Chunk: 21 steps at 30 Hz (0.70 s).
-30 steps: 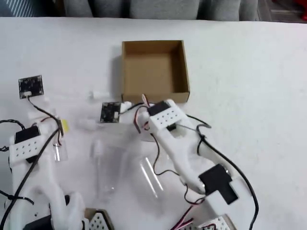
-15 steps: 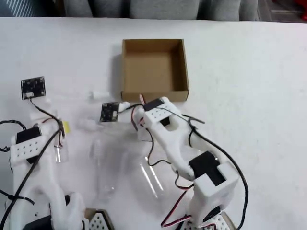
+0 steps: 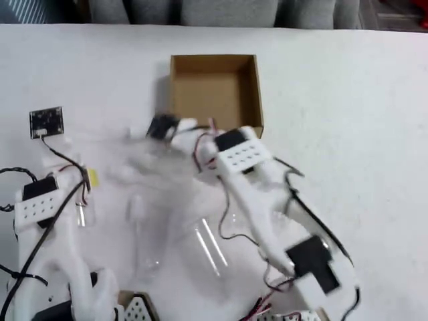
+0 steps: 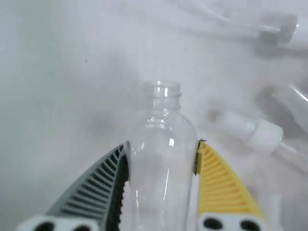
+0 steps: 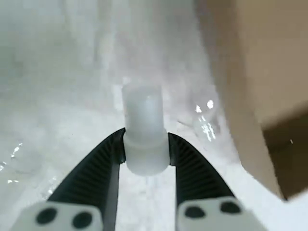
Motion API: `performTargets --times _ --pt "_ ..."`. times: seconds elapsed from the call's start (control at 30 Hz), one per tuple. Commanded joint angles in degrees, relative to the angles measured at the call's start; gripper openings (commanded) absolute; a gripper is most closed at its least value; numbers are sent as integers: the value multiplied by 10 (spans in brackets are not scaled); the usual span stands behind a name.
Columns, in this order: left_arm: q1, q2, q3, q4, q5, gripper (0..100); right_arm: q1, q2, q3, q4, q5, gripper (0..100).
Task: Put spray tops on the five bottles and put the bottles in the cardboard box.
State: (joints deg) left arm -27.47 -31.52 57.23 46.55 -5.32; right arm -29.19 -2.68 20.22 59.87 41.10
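Left tool [image 4: 161,147] is clamped tight on a clear bottle [image 4: 161,192], open-necked, over the tabletop [image 4: 57,72]. Right tool [image 5: 145,135] pinches a spray top [image 5: 143,113] just beside the box [image 5: 260,62]. From overhead, its tip's a blur.

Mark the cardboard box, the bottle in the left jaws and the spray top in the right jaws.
cardboard box [image 3: 214,93]: high view, bare floor.
bottle [image 4: 162,159]: left wrist view, clear body.
spray top [image 5: 143,137]: right wrist view, white side.

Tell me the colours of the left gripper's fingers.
Left gripper: one grey finger, one yellow finger; clearest in the left wrist view.
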Motion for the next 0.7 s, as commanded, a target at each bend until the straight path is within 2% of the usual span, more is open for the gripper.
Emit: performTargets --times 0.0,0.2,0.33,0.57,0.67 --pt "20 -20 -6 -15 -1 41 56 -97 -18 44 -91 16" --pt "81 -139 -4 -15 49 42 176 -158 3 109 -233 16" --pt "186 -260 -2 -16 56 42 208 -166 71 98 -309 16" --pt "407 -418 12 -42 59 39 284 -257 50 137 -318 16" --pt "475 -447 56 -101 59 39 308 -320 34 136 -318 18"
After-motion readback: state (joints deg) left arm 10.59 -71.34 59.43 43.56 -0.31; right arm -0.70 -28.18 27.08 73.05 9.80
